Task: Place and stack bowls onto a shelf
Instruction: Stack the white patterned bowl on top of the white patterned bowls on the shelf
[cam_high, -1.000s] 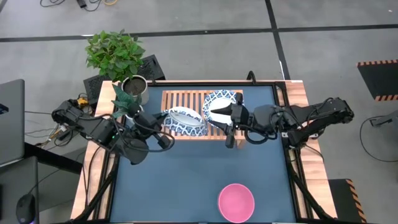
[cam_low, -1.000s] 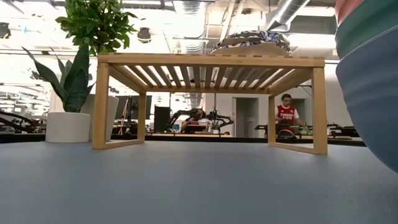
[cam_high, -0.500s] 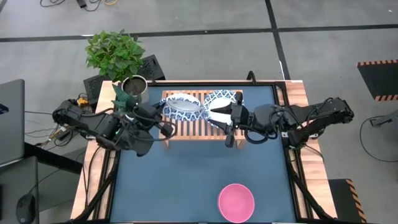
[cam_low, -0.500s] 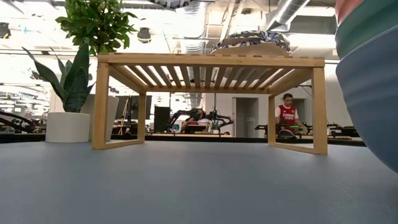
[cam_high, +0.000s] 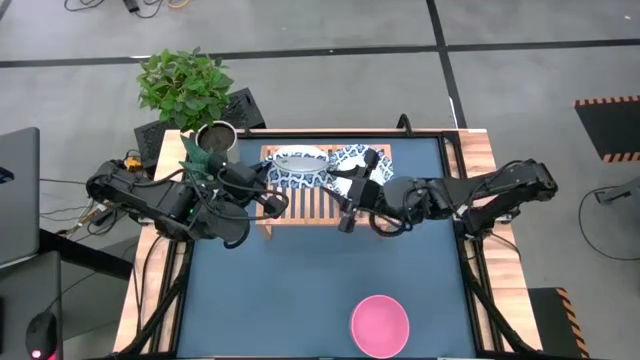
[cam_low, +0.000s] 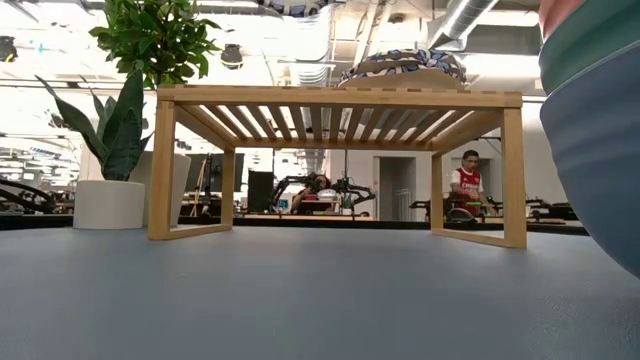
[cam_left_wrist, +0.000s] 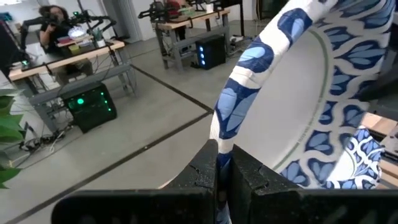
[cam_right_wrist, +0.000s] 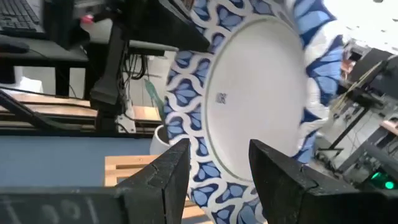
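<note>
My left gripper (cam_high: 268, 182) is shut on a white bowl with a blue patterned rim (cam_high: 300, 163), held tilted on edge above the left half of the light-wood shelf (cam_high: 312, 203). A second patterned bowl (cam_high: 357, 158) sits on the shelf's right half and also shows in the low view (cam_low: 400, 68). My right gripper (cam_high: 348, 192) is open over the shelf's right part, its fingers (cam_right_wrist: 168, 171) pointing at the held bowl's underside (cam_right_wrist: 255, 106); I cannot tell whether they touch it. A pink bowl (cam_high: 380, 325) rests near the table's front edge. My left gripper pinches the bowl's patterned rim (cam_left_wrist: 225, 127) between its two fingers (cam_left_wrist: 205, 171), one on the inner side and one on the outer. The fingers come from the table's left. The bowl is lifted clear of the shelf and tipped steeply on edge.
A metal pot with a plant (cam_high: 215, 140) stands at the shelf's far left corner. A stack of green, blue and pink bowls (cam_low: 590, 130) fills the low view's right edge. Bare blue tabletop (cam_high: 300, 290) lies between the shelf and the pink bowl.
My left gripper has carried the patterned bowl from the shelf's near edge toward the far edge and up, over the shelf's left half, tipping it more on edge. My right gripper has moved toward the table's left, closer to the held bowl.
</note>
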